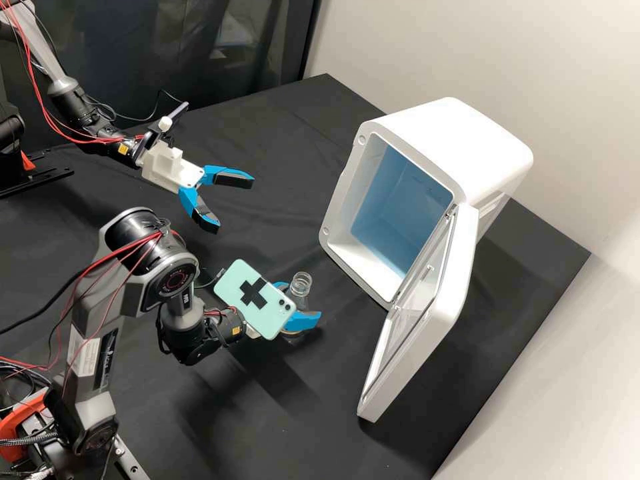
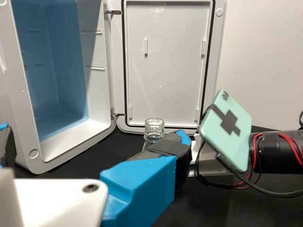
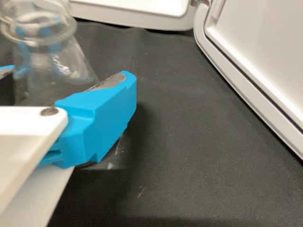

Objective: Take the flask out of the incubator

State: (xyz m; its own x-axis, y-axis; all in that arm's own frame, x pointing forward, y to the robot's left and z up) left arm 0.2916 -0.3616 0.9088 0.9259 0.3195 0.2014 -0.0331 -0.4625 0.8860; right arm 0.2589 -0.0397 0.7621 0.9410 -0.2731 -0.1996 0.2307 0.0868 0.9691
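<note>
A clear glass flask (image 1: 301, 285) (image 2: 154, 128) (image 3: 47, 42) stands upright on the black bench, just outside the open white incubator (image 1: 467, 153) (image 2: 19, 94) with its blue inside. My right gripper (image 1: 295, 307) (image 3: 64, 78) is low at the bench, shut on the flask's body with a blue finger on either side. My left gripper (image 1: 232, 204) (image 2: 93, 136) hangs open and holds nothing, above the bench farther back and to the left, facing the incubator's mouth. The flask's base is partly hidden behind the fingers.
The incubator door (image 1: 427, 313) (image 2: 165, 61) (image 3: 265, 61) stands swung open to the right of the flask, its lower corner on the bench. A mint-green phone (image 1: 257, 299) (image 2: 226, 130) sits on the right arm's wrist. Red cables trail along both arms.
</note>
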